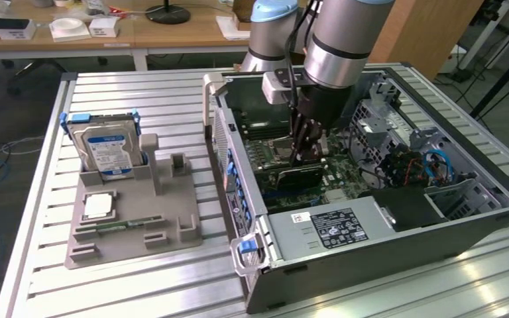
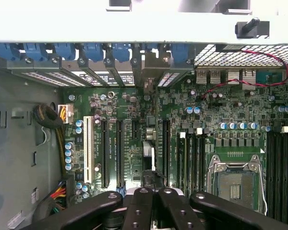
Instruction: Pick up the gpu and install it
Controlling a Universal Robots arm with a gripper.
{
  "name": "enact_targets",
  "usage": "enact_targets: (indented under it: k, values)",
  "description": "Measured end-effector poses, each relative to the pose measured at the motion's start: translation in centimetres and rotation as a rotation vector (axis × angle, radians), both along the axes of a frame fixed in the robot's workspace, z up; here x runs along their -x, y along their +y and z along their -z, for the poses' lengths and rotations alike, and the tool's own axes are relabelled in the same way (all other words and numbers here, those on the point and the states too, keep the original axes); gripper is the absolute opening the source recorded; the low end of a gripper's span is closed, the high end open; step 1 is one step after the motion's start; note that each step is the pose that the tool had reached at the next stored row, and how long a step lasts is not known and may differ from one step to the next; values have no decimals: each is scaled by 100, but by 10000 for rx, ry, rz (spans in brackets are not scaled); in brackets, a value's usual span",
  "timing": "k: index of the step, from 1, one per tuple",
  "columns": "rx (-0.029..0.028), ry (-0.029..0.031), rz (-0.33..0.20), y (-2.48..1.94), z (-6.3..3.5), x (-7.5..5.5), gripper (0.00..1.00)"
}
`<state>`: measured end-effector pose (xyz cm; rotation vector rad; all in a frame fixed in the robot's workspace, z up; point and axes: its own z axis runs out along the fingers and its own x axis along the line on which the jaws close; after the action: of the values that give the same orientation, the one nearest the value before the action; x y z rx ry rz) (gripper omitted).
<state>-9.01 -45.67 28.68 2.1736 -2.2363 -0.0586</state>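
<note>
Inside the open computer case point(image 1: 466, 218), my arm's gripper point(image 1: 310, 158) hangs low over the motherboard point(image 1: 347, 182) with its black fingers point(image 2: 134, 206) clenched together. The graphics card point(image 1: 303, 177) stands on edge among the board's slots just beneath the fingertips. I cannot tell whether they touch it, but they do not pinch its top edge. On the slatted table point(image 1: 130, 93), at the exterior view's left, the grey parts stand point(image 1: 135, 228) holds a hard drive point(image 1: 106, 149) upright.
</note>
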Motion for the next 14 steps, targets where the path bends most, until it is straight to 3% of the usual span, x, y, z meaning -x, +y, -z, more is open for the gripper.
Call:
enact_targets:
  k: [7, 9, 14]
  values:
    - [0, 0, 0, 0, 0, 0, 11]
    - [27, 0, 1, 0, 8, 0, 11]
    - [30, -4, 11, 1, 94, 5, 11]
